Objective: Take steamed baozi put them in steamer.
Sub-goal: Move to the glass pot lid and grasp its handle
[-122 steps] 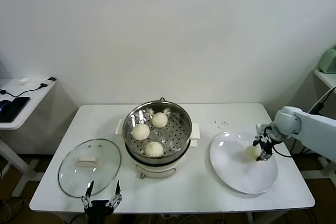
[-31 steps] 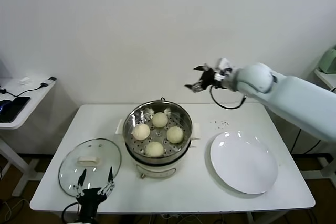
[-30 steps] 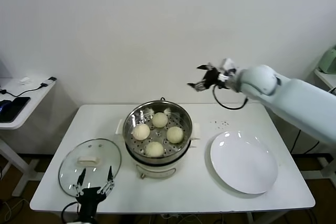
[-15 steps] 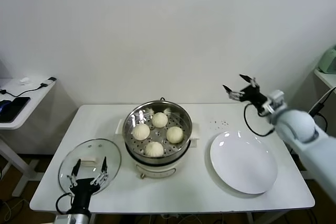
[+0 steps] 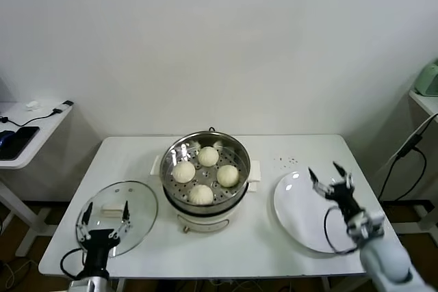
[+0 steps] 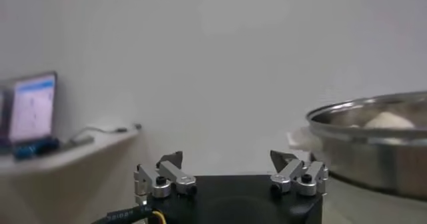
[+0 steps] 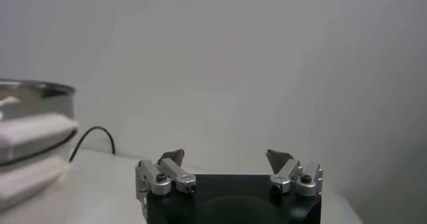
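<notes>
Right gripper (image 5: 332, 184) has moved back to over the empty plate (image 5: 301, 220), claw spread, carrying nothing. Four steamed baozi (image 5: 217, 175) sit in the tray at 12, 3, 6, 9 o'clock. Left gripper (image 5: 102, 214), also released, hovers over the glass lid (image 5: 137, 203); loading looks done.

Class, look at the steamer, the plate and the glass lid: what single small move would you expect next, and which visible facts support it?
Probably the left gripper, open and empty at the glass lid, lowers onto the lid's white handle. All four baozi sit in the steamer, the plate is bare, and the right gripper hangs open over it.
</notes>
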You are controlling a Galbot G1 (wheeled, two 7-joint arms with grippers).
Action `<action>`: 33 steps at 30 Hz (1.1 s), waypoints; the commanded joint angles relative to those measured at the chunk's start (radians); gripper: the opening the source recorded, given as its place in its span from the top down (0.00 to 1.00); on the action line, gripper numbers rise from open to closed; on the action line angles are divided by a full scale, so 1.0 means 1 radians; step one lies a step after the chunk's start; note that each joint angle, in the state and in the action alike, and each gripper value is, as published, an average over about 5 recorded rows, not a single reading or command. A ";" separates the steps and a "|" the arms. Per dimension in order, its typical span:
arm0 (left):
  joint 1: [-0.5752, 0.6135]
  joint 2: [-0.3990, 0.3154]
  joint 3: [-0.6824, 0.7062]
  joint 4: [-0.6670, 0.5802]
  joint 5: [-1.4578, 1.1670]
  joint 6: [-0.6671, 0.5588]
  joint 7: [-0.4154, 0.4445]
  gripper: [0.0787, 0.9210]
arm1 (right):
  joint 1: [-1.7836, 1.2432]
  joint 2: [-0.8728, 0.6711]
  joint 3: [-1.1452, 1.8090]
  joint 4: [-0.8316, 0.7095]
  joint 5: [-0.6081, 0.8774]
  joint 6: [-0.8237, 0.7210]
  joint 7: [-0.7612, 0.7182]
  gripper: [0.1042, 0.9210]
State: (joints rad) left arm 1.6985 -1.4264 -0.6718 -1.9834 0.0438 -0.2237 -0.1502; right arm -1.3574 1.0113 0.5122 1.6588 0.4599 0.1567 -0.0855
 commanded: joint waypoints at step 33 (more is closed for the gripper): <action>-0.269 0.188 -0.003 0.575 1.282 0.125 -0.361 0.12 | -0.133 0.288 0.072 -0.011 -0.226 0.046 0.135 0.12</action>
State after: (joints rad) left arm 1.5097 -1.2458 -0.6826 -1.4973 1.2263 -0.1262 -0.4880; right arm -1.4834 1.2836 0.5807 1.6517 0.2520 0.2049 0.0416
